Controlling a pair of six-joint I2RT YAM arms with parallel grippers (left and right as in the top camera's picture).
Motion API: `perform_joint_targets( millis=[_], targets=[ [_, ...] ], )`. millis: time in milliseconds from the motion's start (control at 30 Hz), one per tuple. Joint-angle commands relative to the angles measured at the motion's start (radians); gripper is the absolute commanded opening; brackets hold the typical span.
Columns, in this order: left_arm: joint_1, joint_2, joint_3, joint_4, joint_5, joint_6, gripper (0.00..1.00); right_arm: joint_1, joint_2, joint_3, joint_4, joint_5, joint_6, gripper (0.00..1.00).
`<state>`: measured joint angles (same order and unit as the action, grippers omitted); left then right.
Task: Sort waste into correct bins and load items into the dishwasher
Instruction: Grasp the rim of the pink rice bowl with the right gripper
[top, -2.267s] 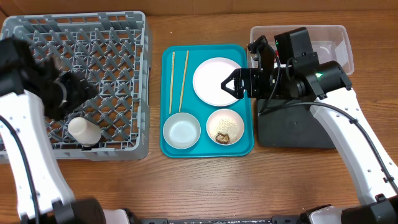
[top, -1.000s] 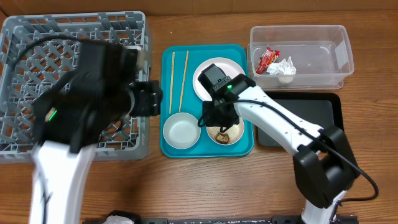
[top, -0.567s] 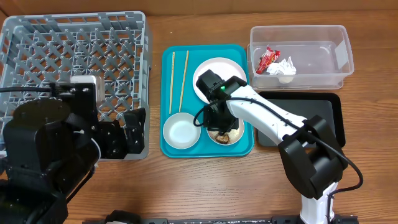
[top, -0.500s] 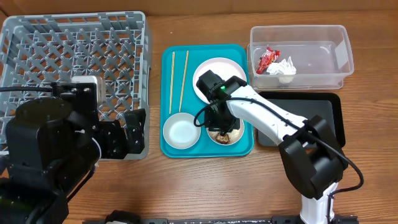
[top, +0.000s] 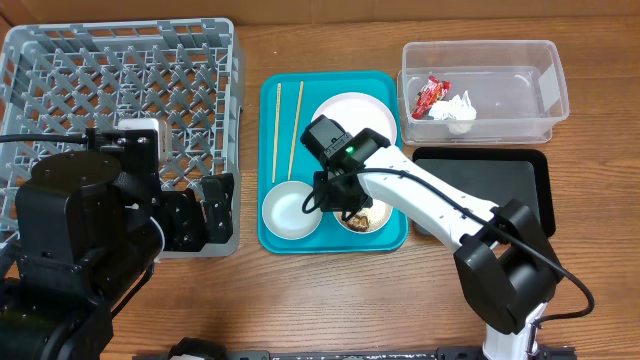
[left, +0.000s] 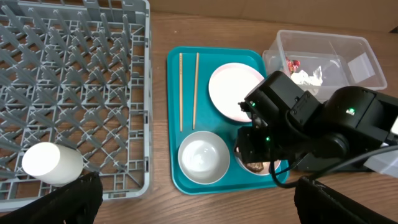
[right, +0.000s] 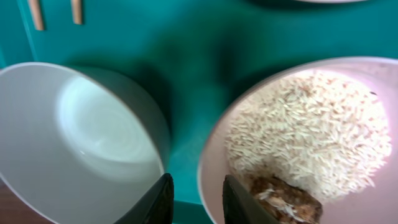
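Note:
The pinkish bowl (right: 311, 143) (top: 368, 216) holds white rice (right: 311, 137) and a brown morsel (right: 283, 193) on the teal tray (top: 335, 85). My right gripper (right: 198, 202) (top: 345, 207) straddles its left rim, jaws narrowly apart, one finger inside and one outside. The white bowl (top: 292, 210), white plate (top: 355, 115) and chopsticks (top: 287, 130) lie beside it. The cup (left: 50, 163) lies in the grey dish rack (top: 120, 60). My left gripper (left: 208, 205) (top: 205, 212) hangs wide open and empty, high over the rack's front right corner. The clear tub (top: 520, 85) holds the red wrapper (top: 432, 94) and napkin (top: 456, 108).
The shallow black tray (top: 500, 190) lies in front of the clear tub, partly under my right arm. Bare wooden tabletop (top: 330, 300) runs along the front.
My left arm has swung from above the rack to its front right corner and its jaws have opened fully. My right gripper has moved down from above the white plate to the pinkish bowl's rim.

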<state>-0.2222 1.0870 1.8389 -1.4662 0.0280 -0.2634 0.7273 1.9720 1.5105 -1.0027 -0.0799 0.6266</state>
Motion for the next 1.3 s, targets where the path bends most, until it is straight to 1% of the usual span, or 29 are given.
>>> perform_joint_targets(
  millis=[0, 167, 333, 433, 533, 567, 700, 800, 967, 1067, 1133, 1267],
  targets=[
    [0.001, -0.001, 0.003, 0.005, -0.013, -0.013, 1.00, 0.004, 0.019, -0.019, 0.017, 0.012, 0.035, 0.28],
    [0.001, -0.001, 0.003, -0.004, -0.012, -0.014, 1.00, 0.003, 0.067, -0.019, 0.018, 0.012, 0.050, 0.28],
    [0.001, -0.001, 0.003, -0.004, -0.010, -0.014, 1.00, 0.000, 0.076, -0.019, 0.025, 0.021, 0.057, 0.16],
    [0.001, -0.001, 0.003, -0.004, -0.010, -0.014, 1.00, -0.001, 0.077, -0.019, 0.025, 0.052, 0.068, 0.15],
    [0.001, -0.001, 0.003, -0.008, -0.010, -0.014, 1.00, -0.002, 0.081, -0.019, 0.021, 0.063, 0.082, 0.04],
    [0.001, -0.001, 0.003, -0.008, -0.010, -0.014, 1.00, -0.002, 0.081, -0.019, 0.018, 0.062, 0.082, 0.04],
    [0.001, -0.001, 0.003, -0.008, -0.010, -0.013, 1.00, -0.002, 0.080, -0.005, -0.002, 0.072, 0.080, 0.04],
    [0.001, -0.001, 0.003, -0.008, -0.010, -0.013, 1.00, -0.002, 0.074, 0.032, -0.058, 0.124, 0.081, 0.04],
    [0.001, -0.001, 0.003, -0.008, -0.010, -0.013, 1.00, -0.002, 0.013, 0.095, -0.114, 0.146, 0.069, 0.04],
    [0.001, -0.001, 0.003, -0.008, -0.010, -0.013, 1.00, -0.009, -0.058, 0.108, -0.114, 0.121, 0.028, 0.04],
    [0.001, -0.001, 0.003, -0.008, -0.010, -0.013, 1.00, -0.024, -0.100, 0.108, -0.118, 0.101, 0.028, 0.04],
    [0.001, -0.001, 0.003, -0.008, -0.010, -0.013, 1.00, -0.092, -0.156, 0.108, -0.122, -0.017, -0.002, 0.04]
  ],
)
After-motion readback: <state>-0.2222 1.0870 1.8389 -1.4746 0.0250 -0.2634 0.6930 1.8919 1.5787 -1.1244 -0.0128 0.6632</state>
